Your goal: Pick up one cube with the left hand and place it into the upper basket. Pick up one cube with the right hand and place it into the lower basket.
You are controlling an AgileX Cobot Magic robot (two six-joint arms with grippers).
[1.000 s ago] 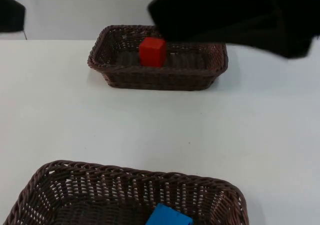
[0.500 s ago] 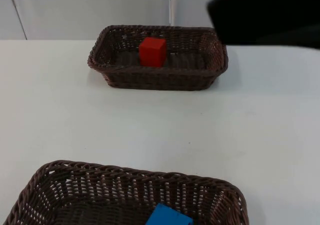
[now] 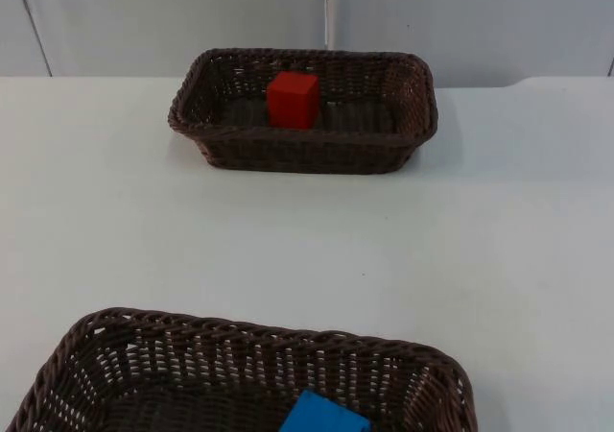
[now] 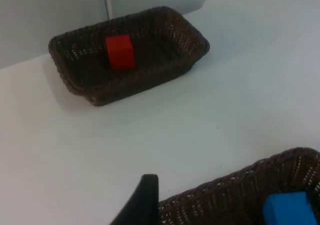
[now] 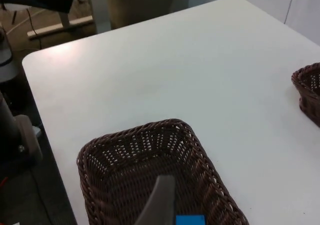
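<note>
Cubes sit in both baskets: the red cube (image 3: 293, 99) rests on the floor of the upper basket (image 3: 413, 125), toward its left half, and the blue cube (image 3: 323, 415) lies in the lower basket (image 3: 86, 355), close to its far wall. Judged from this, we take both placements as done, and the step in hand is to clear away and park.

To do that well, we lift each arm straight up before swinging it sideways, so that no finger catches a woven rim and drags a basket across the white counter (image 3: 499, 250). The left tool (image 4: 142, 202) hangs just outside the lower basket's rim, one black fingertip visible, nothing on it; how far it is open we cannot tell. The right tool (image 5: 160, 200) hangs above the lower basket with the blue cube just beside its fingertip, apparently not touching it, though the angle is poor; its opening we cannot tell either. It needs the most care: a rise before any turn keeps the cube where it lies.

We read no brand, label or writing on cubes, baskets or counter.
</note>
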